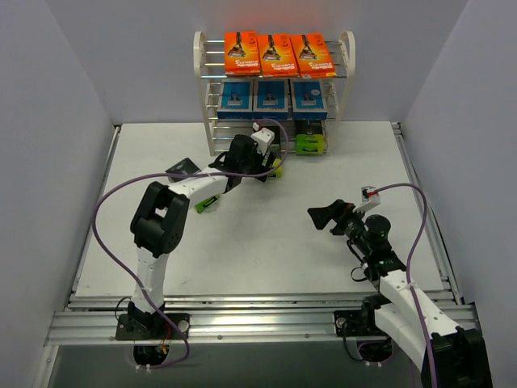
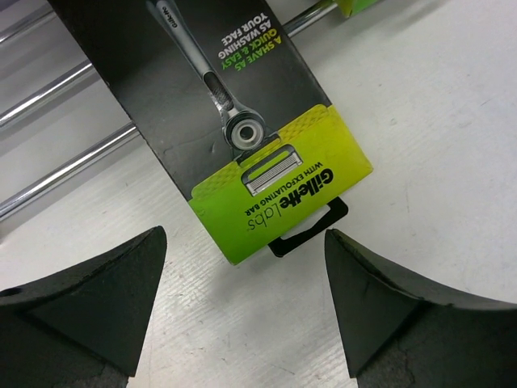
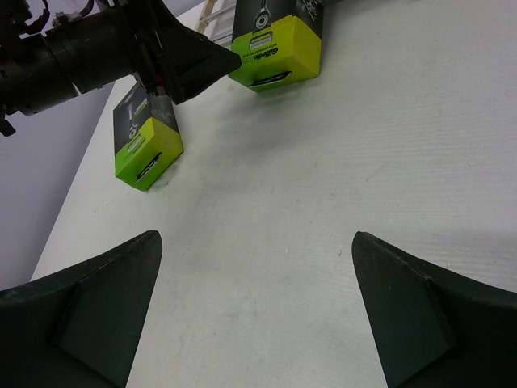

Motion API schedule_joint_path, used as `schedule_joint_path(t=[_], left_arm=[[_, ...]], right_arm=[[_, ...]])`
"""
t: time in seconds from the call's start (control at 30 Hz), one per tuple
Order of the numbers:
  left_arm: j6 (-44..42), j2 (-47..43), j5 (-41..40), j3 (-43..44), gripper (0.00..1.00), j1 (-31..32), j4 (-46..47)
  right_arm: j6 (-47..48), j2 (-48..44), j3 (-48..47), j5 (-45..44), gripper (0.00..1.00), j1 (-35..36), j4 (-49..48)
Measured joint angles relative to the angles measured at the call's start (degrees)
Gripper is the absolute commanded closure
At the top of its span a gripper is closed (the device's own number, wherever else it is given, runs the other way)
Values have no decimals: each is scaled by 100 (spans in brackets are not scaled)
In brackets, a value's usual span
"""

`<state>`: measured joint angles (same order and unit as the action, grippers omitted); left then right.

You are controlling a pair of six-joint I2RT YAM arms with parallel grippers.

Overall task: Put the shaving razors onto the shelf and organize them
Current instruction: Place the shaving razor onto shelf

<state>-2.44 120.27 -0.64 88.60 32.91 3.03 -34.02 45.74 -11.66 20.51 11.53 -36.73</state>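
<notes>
Right now the left end effector (image 2: pixel 244 233) is spread wide at the foot of the shelf (image 1: pixel 350 56), and it has hold of nothing. Its two dark fingers (image 2: pixel 97 307) stand either side of a black-and-lime box (image 2: pixel 266 162) and are apart from it, with white bench (image 1: pixel 266 250) showing in the gaps. That box lies face up with its lime end and hang tab toward the wrist camera. Its black end runs up across the shelf's lowest silver rods (image 2: pixel 56 174).

Up top, three orange cards (image 1: pixel 275 53) sit side by side along the highest tier. Three blue packs (image 1: pixel 271 95) fill the tier below them in the same neat row. Down low, a second box (image 1: pixel 311 143) sits in the bottom tier at the right-hand end, lime end facing out.

Over on the bench, a third box (image 1: pixel 208 203) lies beneath the left forearm, well short of the shelf.

Meanwhile the right end effector (image 3: pixel 257 234) hovers above bare bench on its own side, well apart from every pack. Its jaws are fully parted and nothing is between them. From its wrist view only white surface shows between the fingers.
</notes>
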Motion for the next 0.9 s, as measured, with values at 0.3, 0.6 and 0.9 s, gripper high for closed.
schedule_joint_path(t=[0.3,0.6,0.9], left_arm=[[-46,260,-201,-9,9,-2,-44],[-107,522,-236,4,9,-11,-111],[-105,570,-632,212,8,-11,-111]], right_arm=[[0,4,0,17,0,0,-39],[2,39,0,39,0,0,-42],[4,92,0,42,0,0,-48]])
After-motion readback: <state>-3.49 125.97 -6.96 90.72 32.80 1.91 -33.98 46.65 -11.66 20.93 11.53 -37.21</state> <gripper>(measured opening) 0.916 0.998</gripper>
